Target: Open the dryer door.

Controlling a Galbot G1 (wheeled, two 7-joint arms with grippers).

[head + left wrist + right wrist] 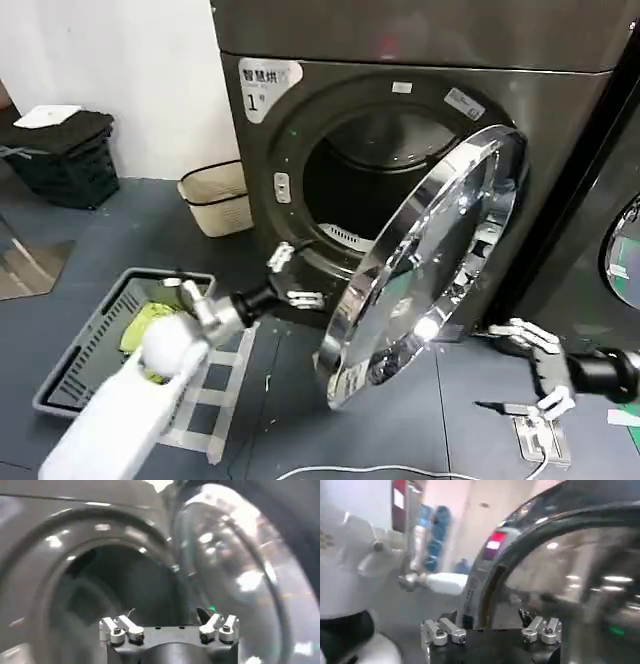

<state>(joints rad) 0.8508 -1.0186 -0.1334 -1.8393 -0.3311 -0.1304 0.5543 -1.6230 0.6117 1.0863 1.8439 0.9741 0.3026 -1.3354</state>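
The dryer door [430, 270] is a large round disc with a wide, mirror-bright chrome rim, and it stands swung well out from the grey-brown dryer [560, 150] labelled "1", hinged on the robot's right side of the opening and tilted so its shiny outer face catches reflections of the floor. Behind it the round drum opening [370, 190] is dark and exposed. In the head view the left gripper [285, 280] hangs low in front of the opening's lower edge, just beside the door's free edge, with its fingers spread and nothing between them. The right gripper [545, 375] sits low near the floor to the robot's right of the door, below the hinge side; its fingers appear parted and empty. A grey laundry basket [85, 350] with yellow-green cloth [145, 325] lies on the floor at the left, and a beige bin [215, 197] stands against the wall. The left wrist view adds the depth of the drum [100, 590] and the door's rim [230, 575] seen side by side, with the left gripper [169, 630] open before them. The right wrist view shows the door's curved rim [560, 525] close by and the right gripper [490, 630] open near it, apart from it.
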